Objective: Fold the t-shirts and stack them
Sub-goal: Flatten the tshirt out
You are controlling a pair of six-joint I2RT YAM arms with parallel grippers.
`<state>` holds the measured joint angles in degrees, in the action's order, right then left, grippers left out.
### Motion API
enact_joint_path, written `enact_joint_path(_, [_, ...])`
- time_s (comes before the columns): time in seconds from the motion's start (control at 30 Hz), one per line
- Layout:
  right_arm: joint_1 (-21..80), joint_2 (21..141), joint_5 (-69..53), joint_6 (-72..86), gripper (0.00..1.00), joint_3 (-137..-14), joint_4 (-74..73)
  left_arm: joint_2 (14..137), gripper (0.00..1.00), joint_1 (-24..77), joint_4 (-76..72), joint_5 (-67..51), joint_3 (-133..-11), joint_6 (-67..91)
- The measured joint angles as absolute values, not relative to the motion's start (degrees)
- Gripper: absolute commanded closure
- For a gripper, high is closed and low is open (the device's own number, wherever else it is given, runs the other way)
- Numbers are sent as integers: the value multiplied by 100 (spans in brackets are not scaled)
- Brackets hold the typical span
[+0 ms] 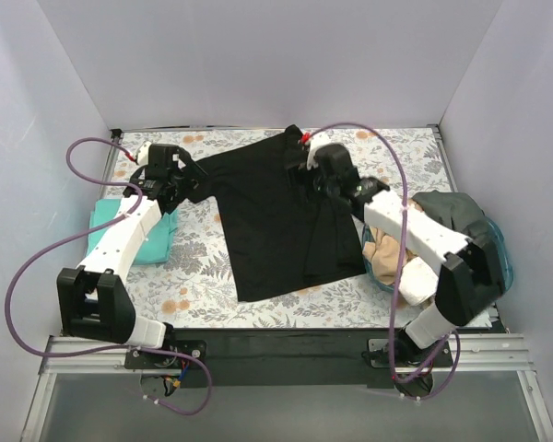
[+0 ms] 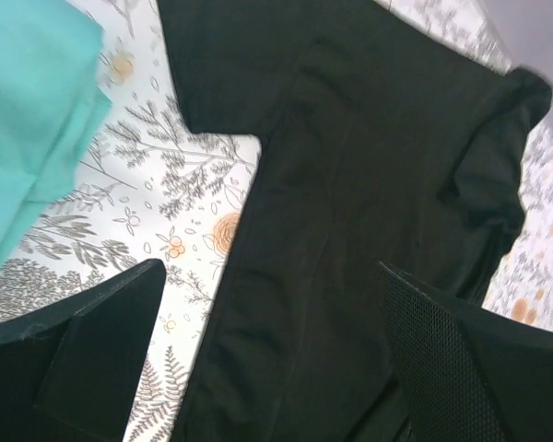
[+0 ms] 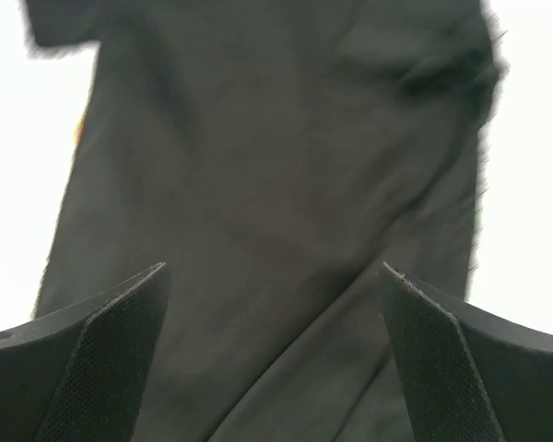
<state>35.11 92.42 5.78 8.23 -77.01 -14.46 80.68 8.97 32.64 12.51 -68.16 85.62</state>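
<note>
Over on the right side of the frame sits the translucent teal plastic basket [image 1: 503,250], and it's well loaded: a crumpled tan cloth shirt [image 1: 382,256] bulges at its left side, and a dark grey cloth shirt [image 1: 448,209] is heaped at its upper end. The right arm crosses straight over the basket, so much of the inside is hidden.

Centre stage, the black cloth t-shirt [image 1: 263,226] lies spread on the flower-patterned tabletop [image 1: 192,287], collar at the top of the frame. Its right part looks doubled over in long creases. At the left, a folded teal cloth t-shirt [image 1: 162,241] lies partly under the left arm.

The left hand [image 1: 186,184] hangs at the black shirt's left sleeve, fingers spread wide with only cloth and tabletop below them, gripping nothing. The right hand [image 1: 311,184] hovers just below the collar, fingers just as far apart, also clamped on nothing.

Now the edges: the black hem runs close to the tabletop's near edge at the bottom. Bare pattern shows between the teal shirt and the black one at lower left, and along a strip at upper right.
</note>
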Motion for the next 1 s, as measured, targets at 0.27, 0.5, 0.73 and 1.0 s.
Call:
enact_joint_path(0.27, [4611, 8355, 648, 1975, 2, -5030, -1135, 9135, 3, 1232, 2812, 438, -6681, 8392])
enact_joint_path(0.5, [4696, 8755, 810, 2381, 2, -4598, -1160, 9918, 3, 1935, 2521, 121, -6683, 8344])
enact_joint_path(0.73, [4563, 9113, 1236, 2425, 2, -4866, -1131, 10280, 2, 2268, 2329, 58, -6466, 8366])
enact_joint_path(1.0, [3778, 9699, 1278, 2174, 2, -5463, -1046, 9743, 2, 2526, 1492, -69, -5533, 8606])
